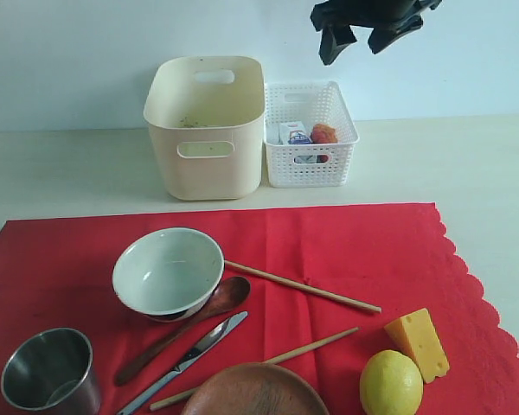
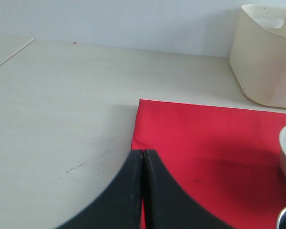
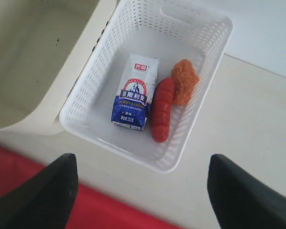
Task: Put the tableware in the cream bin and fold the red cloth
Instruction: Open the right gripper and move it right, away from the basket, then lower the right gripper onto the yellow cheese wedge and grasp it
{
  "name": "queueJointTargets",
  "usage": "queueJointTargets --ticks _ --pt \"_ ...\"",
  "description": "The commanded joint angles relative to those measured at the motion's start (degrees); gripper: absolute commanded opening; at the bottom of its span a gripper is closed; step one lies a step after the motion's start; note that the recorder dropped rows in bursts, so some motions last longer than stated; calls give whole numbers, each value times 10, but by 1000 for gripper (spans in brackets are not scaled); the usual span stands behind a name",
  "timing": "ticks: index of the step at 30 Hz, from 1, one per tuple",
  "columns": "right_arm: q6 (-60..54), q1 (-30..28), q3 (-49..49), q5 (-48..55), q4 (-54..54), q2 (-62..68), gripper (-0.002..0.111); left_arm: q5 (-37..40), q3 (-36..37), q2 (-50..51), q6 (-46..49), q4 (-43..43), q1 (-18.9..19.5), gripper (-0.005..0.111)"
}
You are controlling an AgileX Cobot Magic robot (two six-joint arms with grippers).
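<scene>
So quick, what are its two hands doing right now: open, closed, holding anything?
Left hand: closed, nothing visible in it.
Right hand: open, empty, above the white basket.

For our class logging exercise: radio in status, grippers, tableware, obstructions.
Left gripper shut, empty; right gripper open above white basket. Tableware on red cloth, none in cream bin. Lemon, cheese also on cloth.

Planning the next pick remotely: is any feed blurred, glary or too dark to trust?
Exterior view: even soft light, white bowl and steel cup crisp, faint shadows on the red cloth. Left wrist view: shut left pincer is a dark, featureless shape near the lens. Right wrist view: milk carton sharp; right pincer soft-edged, dark.
</scene>
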Motion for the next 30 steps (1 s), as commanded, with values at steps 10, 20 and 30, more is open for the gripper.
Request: queueJointTargets --ticks 10,20,30 --pt "4 -3 253 0 -6 -175 72 -3 0 -3 0 3 -3 1" --pt "4 -3 452 -76 -6 -311 72 -3 0 -3 0 3 -3 1" --pt "5 -3 616 -149 -2 -409 72 -3 0 -3 0 3 -3 1"
